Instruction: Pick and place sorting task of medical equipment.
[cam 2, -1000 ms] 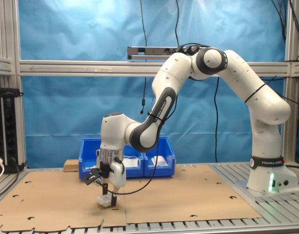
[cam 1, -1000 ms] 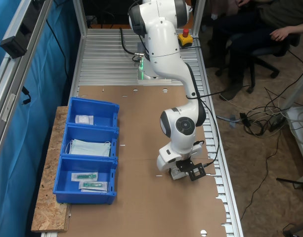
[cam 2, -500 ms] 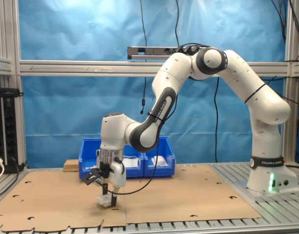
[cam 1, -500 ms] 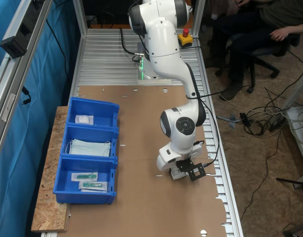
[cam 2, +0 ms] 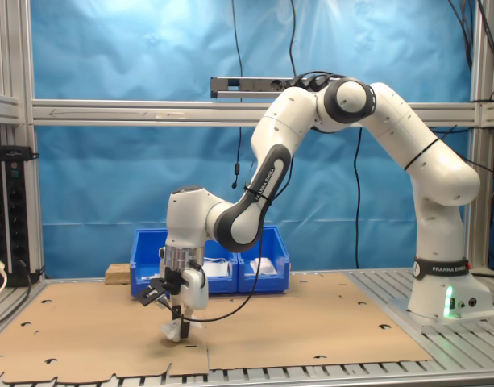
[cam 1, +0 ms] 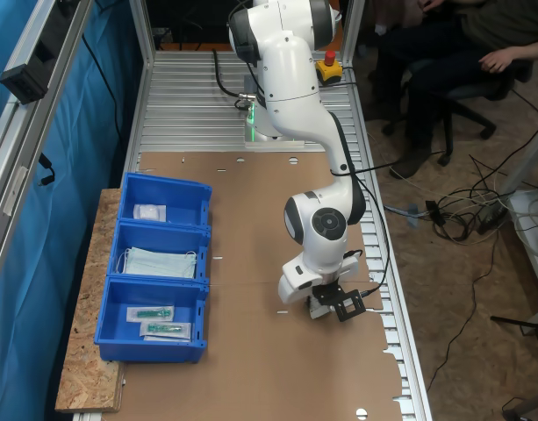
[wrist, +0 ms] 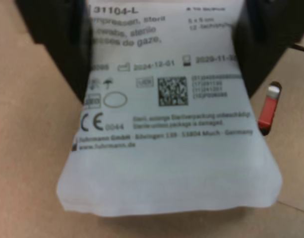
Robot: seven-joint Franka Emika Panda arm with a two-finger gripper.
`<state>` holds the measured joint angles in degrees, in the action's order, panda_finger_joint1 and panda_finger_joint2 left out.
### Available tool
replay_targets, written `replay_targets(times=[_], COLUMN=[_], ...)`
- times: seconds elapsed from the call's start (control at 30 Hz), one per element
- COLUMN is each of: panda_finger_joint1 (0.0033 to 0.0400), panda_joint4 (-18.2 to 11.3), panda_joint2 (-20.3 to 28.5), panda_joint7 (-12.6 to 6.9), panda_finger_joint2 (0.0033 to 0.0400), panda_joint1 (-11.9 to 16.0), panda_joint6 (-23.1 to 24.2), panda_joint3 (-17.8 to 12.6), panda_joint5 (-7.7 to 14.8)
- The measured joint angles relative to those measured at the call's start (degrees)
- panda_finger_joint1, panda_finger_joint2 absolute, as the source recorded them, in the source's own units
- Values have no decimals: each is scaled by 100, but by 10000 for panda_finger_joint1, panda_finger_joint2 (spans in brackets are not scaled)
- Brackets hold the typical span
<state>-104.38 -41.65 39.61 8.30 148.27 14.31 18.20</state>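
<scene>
Since the earlier frames the packet point(cam 2: 176, 330) has tilted on the desk point(cam 2: 311, 330): before, it lay flat under the gripper point(cam 2: 179, 321), and now it sits tilted between the closing fingers, still resting on the brown board. In the first exterior view the white patch that showed beside the wrist has shrunk under the arm, with the gripper point(cam 1: 321, 309) low over the desk point(cam 1: 251, 368).

In the wrist view the dark fingers point(wrist: 57, 44) press in on both upper edges of the packet point(wrist: 166, 144), pinching it between them; its free end spreads wide below, with dark print on the white wrap.

The blue bin point(cam 1: 128, 289) stands well apart at the first exterior view's left, on a chipboard slab point(cam 1: 89, 368). Its far compartment holds a white packet point(cam 1: 149, 211), the middle one pale blue masks point(cam 1: 160, 261), the near one green-tipped items point(cam 1: 154, 321) in clear sleeves. In the second exterior view the bin point(cam 2: 146, 254) sits behind the arm.
</scene>
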Motion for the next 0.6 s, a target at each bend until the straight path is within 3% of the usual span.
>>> replay_targets(times=[0.2,0.23,0.37,0.4,0.6], panda_finger_joint1=[272,112,112,89,89], panda_joint4=[0,0,0,0,0], panda_joint2=[0,0,0,0,0], panda_joint7=[0,0,0,0,0], panda_finger_joint2=[272,112,112,89,89], panda_joint1=[0,0,0,0,0], panda_joint6=[0,0,0,0,0], panda_joint3=[0,0,0,0,0], panda_joint5=[0,0,0,0,0])
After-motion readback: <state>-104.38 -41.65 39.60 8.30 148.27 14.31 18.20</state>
